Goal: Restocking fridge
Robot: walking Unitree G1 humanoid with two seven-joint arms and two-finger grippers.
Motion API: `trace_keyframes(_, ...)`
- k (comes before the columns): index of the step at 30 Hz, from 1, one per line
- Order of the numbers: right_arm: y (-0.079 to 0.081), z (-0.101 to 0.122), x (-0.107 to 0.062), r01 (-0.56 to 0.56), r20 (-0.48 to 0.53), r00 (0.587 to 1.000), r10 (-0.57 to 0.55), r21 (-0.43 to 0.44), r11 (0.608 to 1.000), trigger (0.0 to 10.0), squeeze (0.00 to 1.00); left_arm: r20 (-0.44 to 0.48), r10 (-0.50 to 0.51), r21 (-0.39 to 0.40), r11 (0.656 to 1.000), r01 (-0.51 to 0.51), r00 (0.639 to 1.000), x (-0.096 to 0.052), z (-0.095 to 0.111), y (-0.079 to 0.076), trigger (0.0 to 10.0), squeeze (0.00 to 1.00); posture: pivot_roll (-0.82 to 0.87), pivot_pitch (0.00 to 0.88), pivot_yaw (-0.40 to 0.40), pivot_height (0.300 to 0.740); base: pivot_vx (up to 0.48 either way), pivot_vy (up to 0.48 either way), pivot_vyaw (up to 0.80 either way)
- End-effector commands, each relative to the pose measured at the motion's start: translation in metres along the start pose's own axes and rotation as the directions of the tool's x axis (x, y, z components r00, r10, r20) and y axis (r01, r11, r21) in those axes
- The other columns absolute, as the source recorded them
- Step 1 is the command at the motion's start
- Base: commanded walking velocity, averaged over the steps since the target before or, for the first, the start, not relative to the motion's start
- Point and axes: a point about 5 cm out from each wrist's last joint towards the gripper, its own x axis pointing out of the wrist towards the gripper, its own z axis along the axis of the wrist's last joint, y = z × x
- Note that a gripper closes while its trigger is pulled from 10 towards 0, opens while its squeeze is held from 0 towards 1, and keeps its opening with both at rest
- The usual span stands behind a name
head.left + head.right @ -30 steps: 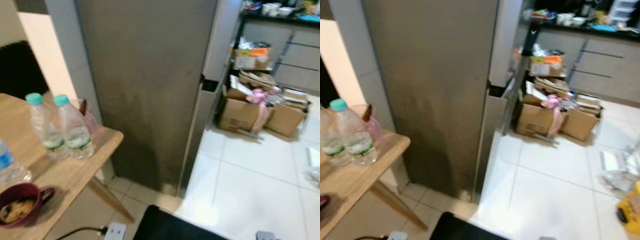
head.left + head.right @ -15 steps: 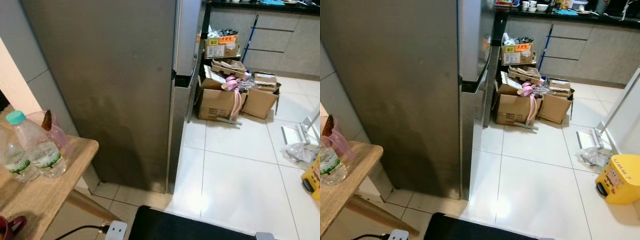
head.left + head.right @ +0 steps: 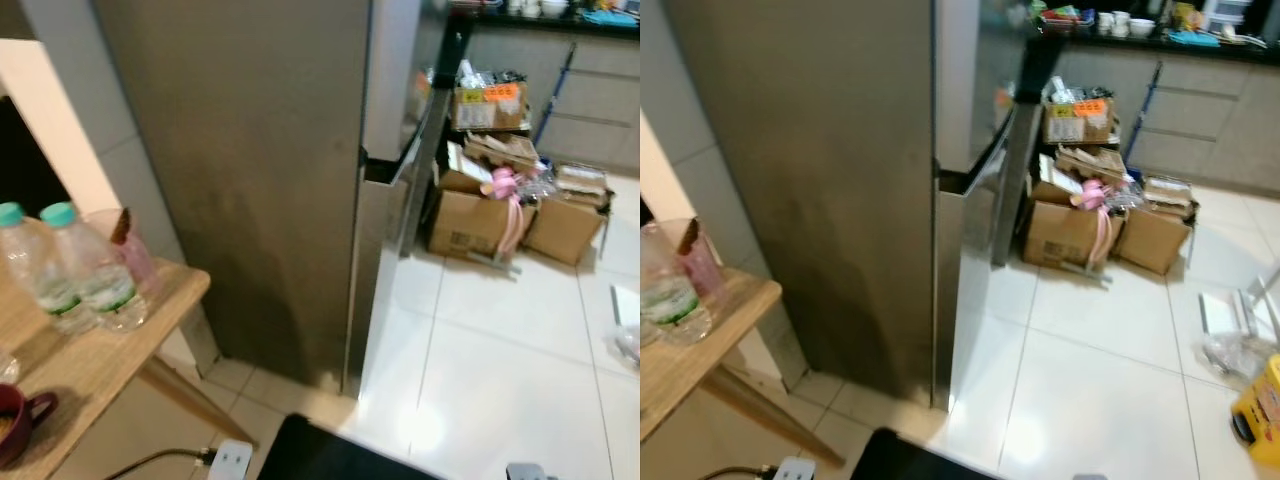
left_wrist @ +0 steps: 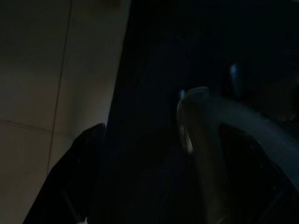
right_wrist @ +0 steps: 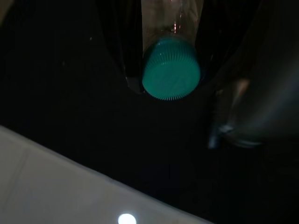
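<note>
Here the tall grey-brown steel fridge [image 3: 270, 170] stands shut straight ahead, beside a light wooden table [image 3: 90, 370]. Two clear plastic water bottles with teal caps [image 3: 75, 270] stand upright near the table's edge, next to a pink-tinted cup [image 3: 130, 255]. In the dark right wrist view, the right gripper [image 5: 170, 56] clasps a clear bottle with a teal ribbed cap [image 5: 171, 68] between its fingers. The left gripper [image 4: 159, 177] hangs spread wide, holding nothing. Brown cardboard boxes [image 3: 500, 215] sit on the white tiled floor [image 3: 500, 380].

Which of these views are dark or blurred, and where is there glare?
Both wrist views are very dark; the right wrist view still shows a green bottle cap between the right end effector's fingers. Both eye views are slightly blurred, with glare on the white floor tiles.
</note>
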Motion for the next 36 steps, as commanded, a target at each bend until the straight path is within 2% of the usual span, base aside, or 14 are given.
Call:
trace_keyframes(1, -0.0036, -0.0029, -0.0009, -0.002, -0.014, 1.0, 0.002, -0.017, 1.0, 10.0, 0.0, -0.006, -0.006, -0.009, 1.0, 0.006, 1.0, 0.0004, -0.0018, -0.0036, 10.0, 0.0, -0.02, 0.012, -0.017, 0.74, 0.0, -0.401, 0.77)
trace_keyframes(19, -0.009, -0.0109, -0.0029, 0.017, -0.032, 0.999, -0.018, -0.023, 1.0, 10.0, 0.0, -0.003, -0.017, -0.007, 1.0, 0.017, 1.0, 0.0011, 0.0, -0.0066, 10.0, 0.0, -0.03, 0.01, -0.014, 0.74, 0.0, -0.403, 0.77)
trace_keyframes(36, -0.0095, -0.012, -0.0031, 0.03, -0.032, 0.999, -0.03, -0.007, 1.0, 10.0, 0.0, -0.002, -0.022, -0.005, 1.0, 0.022, 1.0, 0.0012, 0.0004, -0.0072, 10.0, 0.0, -0.03, 0.01, -0.015, 0.74, 0.0, -0.401, 0.0)
